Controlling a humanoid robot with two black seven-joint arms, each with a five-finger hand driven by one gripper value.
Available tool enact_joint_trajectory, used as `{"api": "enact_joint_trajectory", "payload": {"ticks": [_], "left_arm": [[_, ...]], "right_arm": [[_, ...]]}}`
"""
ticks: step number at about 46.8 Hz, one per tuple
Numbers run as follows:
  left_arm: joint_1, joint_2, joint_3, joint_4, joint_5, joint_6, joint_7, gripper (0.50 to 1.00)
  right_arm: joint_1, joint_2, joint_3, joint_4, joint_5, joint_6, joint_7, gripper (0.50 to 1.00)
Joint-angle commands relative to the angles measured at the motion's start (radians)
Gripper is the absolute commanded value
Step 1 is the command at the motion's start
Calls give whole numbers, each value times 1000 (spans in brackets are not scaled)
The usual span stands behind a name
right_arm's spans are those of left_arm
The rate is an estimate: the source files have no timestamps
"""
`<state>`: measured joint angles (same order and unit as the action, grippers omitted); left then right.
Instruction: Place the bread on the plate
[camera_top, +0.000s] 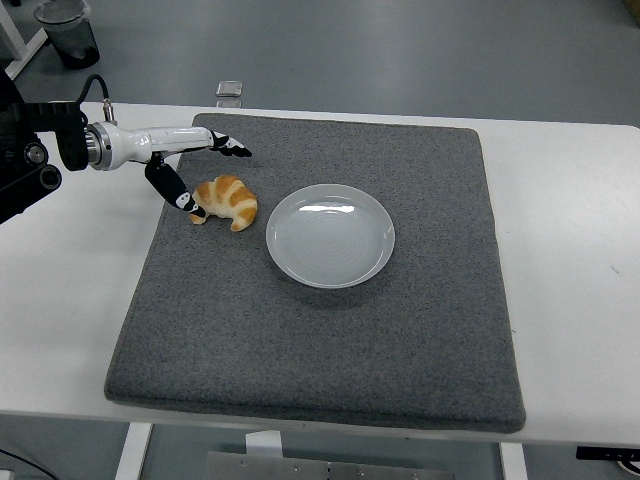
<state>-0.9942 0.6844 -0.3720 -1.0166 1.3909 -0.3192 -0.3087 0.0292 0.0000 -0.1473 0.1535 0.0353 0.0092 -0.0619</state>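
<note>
While the left hand (190, 170) reaches in from the left edge of the table, its fingers are spread: the thumb points down and touches, or nearly touches, the left end of the bread (226, 202), and the other fingers stretch out above and beyond it, so nothing is gripped yet. The bread, a golden croissant, lies on the gray mat (330, 330) toward the mat's far left corner, just beside the white plate (331, 236), which sits near the mat's middle with nothing on it. To do this step well, the hand would likely need to lower until the long fingers come down on the far side of the bread, then close gently against the thumb, since a soft, flaky roll may crush or slip under a hard squeeze. A short lift and a small carry to the right should be enough, as the plate's rim is close. The mat covers most of the white table (570, 250). Beyond the far edge is a gray floor, with a dark bin (68, 30) at the upper left. The right arm is out of view.
</note>
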Motion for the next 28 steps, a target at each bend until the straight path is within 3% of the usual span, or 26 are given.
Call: {"api": "enact_joint_trajectory", "payload": {"ticks": [1, 12, 28], "left_arm": [[3, -5, 1, 10, -1, 0, 3, 979], [17, -11, 1, 46, -7, 5, 8, 979], [19, -109, 10, 135, -1, 22, 10, 958]], "right_arm": [[0, 0, 0, 0, 0, 0, 1, 932], [0, 0, 0, 1, 0, 0, -1, 932], [0, 0, 0, 0, 0, 0, -1, 932]]}}
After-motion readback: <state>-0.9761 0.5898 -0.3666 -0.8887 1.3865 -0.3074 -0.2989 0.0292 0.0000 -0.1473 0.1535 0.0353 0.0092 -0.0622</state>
